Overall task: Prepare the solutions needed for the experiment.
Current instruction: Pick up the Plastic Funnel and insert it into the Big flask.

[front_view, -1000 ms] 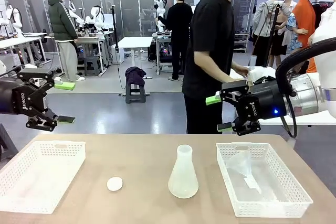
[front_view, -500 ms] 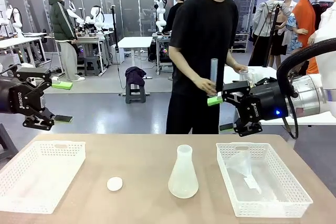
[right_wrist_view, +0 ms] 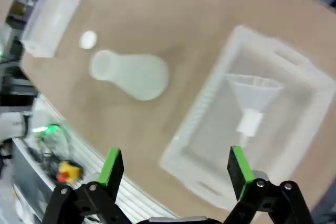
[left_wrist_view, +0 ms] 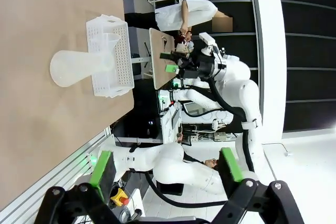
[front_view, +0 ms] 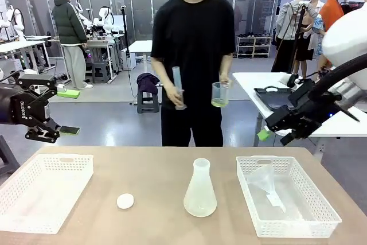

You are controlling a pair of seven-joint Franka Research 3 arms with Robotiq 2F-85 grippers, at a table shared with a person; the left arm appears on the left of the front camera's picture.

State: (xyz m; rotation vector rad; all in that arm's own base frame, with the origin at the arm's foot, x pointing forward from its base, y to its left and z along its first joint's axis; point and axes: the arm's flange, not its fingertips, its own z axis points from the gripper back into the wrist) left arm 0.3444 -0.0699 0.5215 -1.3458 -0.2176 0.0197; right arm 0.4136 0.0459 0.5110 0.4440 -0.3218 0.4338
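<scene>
**Q:** Where are the pale yellow-green, see-through solutions (front_view: 219, 103)?
**A:** Low in a clear beaker (front_view: 220, 91) that a person (front_view: 195, 38) holds beyond the desk's (front_view: 155, 170) far edge.
**Q:** And the grippers?
**A:** Left gripper (front_view: 69, 112) and right gripper (right_wrist_view: 175, 165) hover by the far corners, jaws wide, holding nothing.

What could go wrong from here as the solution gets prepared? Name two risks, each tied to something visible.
1. The flask has a narrow neck and the funnel lies in the right basket; pouring the solution from the beaker without it might spill.
2. The flask stands free mid-table, with the open left gripper and right gripper raised either side; a reaching arm could tip it.
</scene>
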